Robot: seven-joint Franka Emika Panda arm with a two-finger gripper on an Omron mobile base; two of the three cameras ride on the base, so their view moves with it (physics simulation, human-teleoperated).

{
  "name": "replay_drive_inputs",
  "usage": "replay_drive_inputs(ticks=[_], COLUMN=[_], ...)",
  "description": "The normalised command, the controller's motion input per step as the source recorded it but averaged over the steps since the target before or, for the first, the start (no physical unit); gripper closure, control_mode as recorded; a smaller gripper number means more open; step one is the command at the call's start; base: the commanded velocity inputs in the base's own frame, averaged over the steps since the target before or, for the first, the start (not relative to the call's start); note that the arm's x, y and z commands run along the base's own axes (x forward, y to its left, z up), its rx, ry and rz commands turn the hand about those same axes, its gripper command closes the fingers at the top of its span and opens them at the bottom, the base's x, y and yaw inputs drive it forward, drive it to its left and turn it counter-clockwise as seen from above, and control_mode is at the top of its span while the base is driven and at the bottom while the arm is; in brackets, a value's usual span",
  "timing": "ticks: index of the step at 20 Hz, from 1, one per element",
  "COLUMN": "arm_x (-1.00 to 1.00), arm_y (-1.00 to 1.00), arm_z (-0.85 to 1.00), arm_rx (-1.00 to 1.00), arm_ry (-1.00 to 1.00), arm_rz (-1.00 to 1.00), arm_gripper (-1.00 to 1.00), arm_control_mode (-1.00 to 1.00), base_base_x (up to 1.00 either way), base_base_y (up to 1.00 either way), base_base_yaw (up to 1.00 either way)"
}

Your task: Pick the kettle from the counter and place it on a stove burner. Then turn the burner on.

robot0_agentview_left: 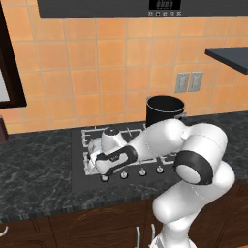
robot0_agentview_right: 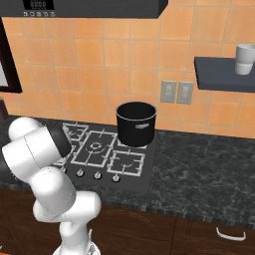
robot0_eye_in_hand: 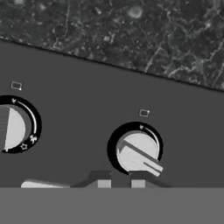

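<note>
Fingers point(robot0_eye_in_hand: 104, 183) are being held nearly closed just below a stove knob point(robot0_eye_in_hand: 138, 152), no grasp discernible; bench point(robot0_eye_in_hand: 131, 30) is being seen beyond the cooktop point(robot0_eye_in_hand: 87, 100).

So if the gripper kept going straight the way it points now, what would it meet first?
Most likely the stove knob just ahead of the gripper; its fingers sit narrowly apart at the knob's edge, though contact can't be judged.
</note>
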Motion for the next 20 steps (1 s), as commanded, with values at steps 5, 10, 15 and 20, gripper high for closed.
replay_drive_inputs(ticks=[5, 10, 15, 20], arm_x=[-0.83, -0.79, -0.72, -0.67], arm_y=[-0.04, 0.0, 0.0, -0.02], arm_z=[0.61, 0.78, 0.94, 1.0], arm_rx=[-0.02, 0.0, 0.0, 0.0], arm_ry=[-0.47, -0.45, -0.46, -0.52], arm_rz=[0.42, 0.44, 0.45, 0.39], arm_gripper=[1.0, 1.0, 1.0, 1.0], arm_control_mode=[-1.0, -1.0, -1.0, -1.0], base_base_x=[0.0, 0.0, 0.0, 0.0], base_base_y=[0.0, 0.0, 0.0, 0.0], base_base_yaw=[0.0, 0.0, 0.0, 0.0])
